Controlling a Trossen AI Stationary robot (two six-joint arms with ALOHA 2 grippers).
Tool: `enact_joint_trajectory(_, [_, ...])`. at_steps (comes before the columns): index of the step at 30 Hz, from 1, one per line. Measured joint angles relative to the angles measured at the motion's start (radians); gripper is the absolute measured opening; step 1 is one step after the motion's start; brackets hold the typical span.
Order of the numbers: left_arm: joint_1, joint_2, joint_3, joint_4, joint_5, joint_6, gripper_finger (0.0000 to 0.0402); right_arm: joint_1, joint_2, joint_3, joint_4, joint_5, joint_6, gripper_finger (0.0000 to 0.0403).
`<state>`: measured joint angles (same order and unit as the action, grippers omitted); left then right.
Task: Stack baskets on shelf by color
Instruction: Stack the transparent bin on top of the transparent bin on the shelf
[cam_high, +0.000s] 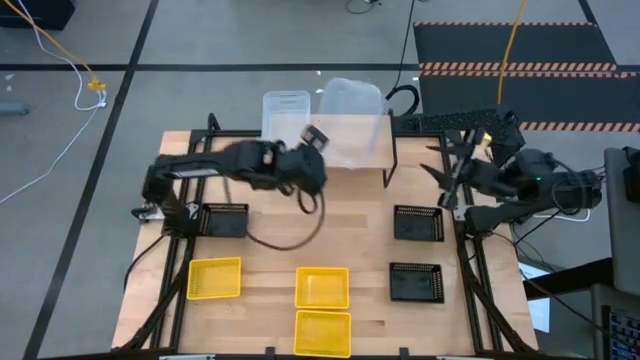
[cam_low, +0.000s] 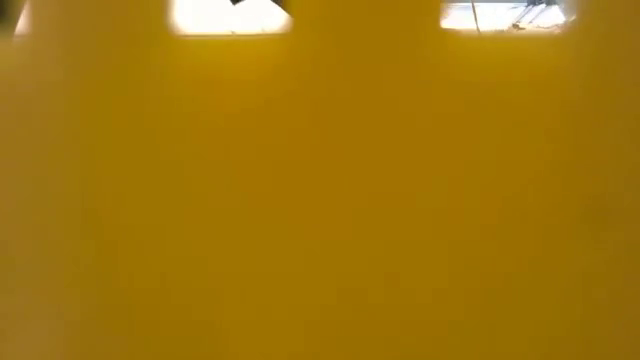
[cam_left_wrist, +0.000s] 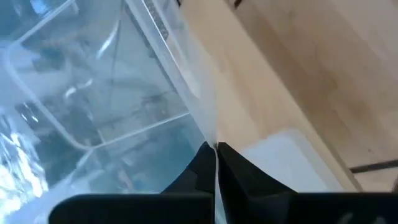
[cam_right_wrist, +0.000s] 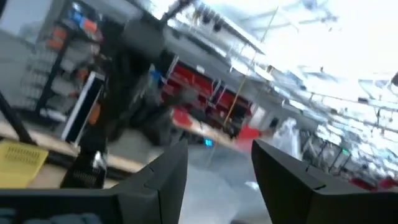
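In the high view my left gripper (cam_high: 318, 138) reaches over the shelf (cam_high: 235, 128) at the table's far side, shut on a clear basket (cam_high: 352, 120) that sits tilted above the shelf's right part. A second clear basket (cam_high: 285, 110) stands on the shelf beside it. Three yellow baskets (cam_high: 215, 278) (cam_high: 322, 287) (cam_high: 322, 333) and three black baskets (cam_high: 225, 220) (cam_high: 418, 222) (cam_high: 414, 282) lie on the table. My right gripper (cam_high: 442, 180) moves, part open, near the table's right edge, its fingers (cam_right_wrist: 174, 171) holding nothing. My left gripper (cam_left_wrist: 216, 149) pinches a thin side wall of the clear basket (cam_left_wrist: 214, 134) between its two fingers. The basket (cam_left_wrist: 93, 93) stands tilted in front of the fingers, beside the wooden plank (cam_left_wrist: 261, 81). I cannot tell whether its underside touches the shelf.
A yellow basket wall (cam_low: 320, 200) fills the low view and hides the table there. The shelf's black legs (cam_high: 389, 165) stand near the black baskets on the right. Bare wood lies between the shelf and the yellow baskets (cam_high: 350, 235). A cable loops below the left arm (cam_high: 290, 240).
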<state>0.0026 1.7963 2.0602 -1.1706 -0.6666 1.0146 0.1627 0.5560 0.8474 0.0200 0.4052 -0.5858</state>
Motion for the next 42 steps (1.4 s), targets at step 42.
enact_joint_trajectory(42, [0.512,-0.141,0.144,-0.4,0.703,-0.121,0.0004,-0.027,0.003,-0.348,0.521,0.125,-0.264,0.0171])
